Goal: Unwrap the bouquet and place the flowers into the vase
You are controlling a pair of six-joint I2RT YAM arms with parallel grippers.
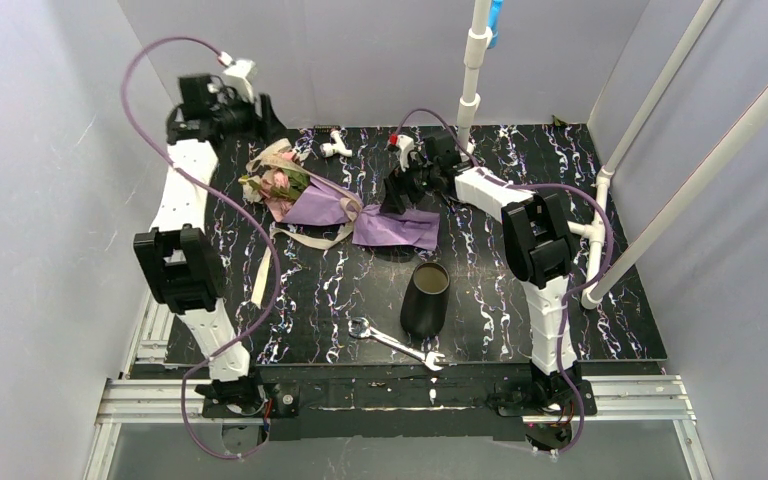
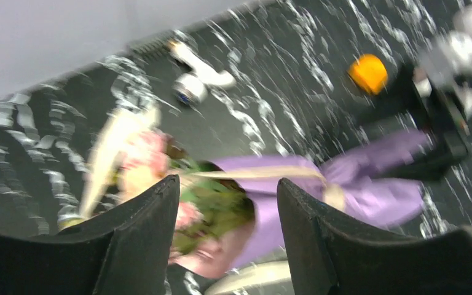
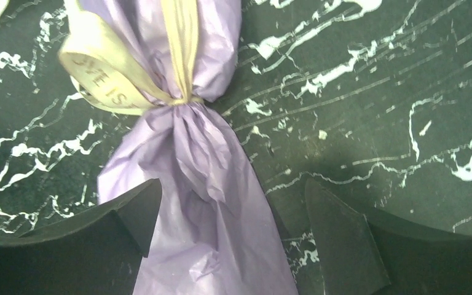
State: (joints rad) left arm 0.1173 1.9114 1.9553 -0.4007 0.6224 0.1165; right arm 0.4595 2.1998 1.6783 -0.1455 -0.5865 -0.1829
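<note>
bouquet [image 1: 325, 205]: lies flat on the worktop [image 1: 560, 320], far-left of centre. Blooms point far-left and the paper tail [image 1: 397, 228] fans out to the right.
flowers [image 1: 278, 182]: inside the cone, with pink and cream heads showing at its mouth. None are in the vase.
ribbon [image 3: 181, 37]: beige, knotted round the pinched waist of the paper, loose ends trailing near-left. The knot isn't undone, so I'd say the unwrap has barely begun.
right end effector [image 3: 232, 187]: jaws spread wide over the paper tail just past the knot. Paper sits between the fingers but nothing is clamped.
left end effector [image 2: 227, 184]: hangs over the bloom end with jaws apart, holding nothing. Wrist view is blurred.
why: one arm at each end looks like a setup to pin one side and pull ribbon or paper from the other.
vase [image 1: 426, 298]: upright, mouth up, near of the paper tail and apart from the bouquet. Probably parked there for an easy stem drop.
wrench [image 1: 397, 344]: flat, near-left of the vase, just beside its base. Looks unrelated to the task.
risk: thin paper may tear before the knot gives.
</note>
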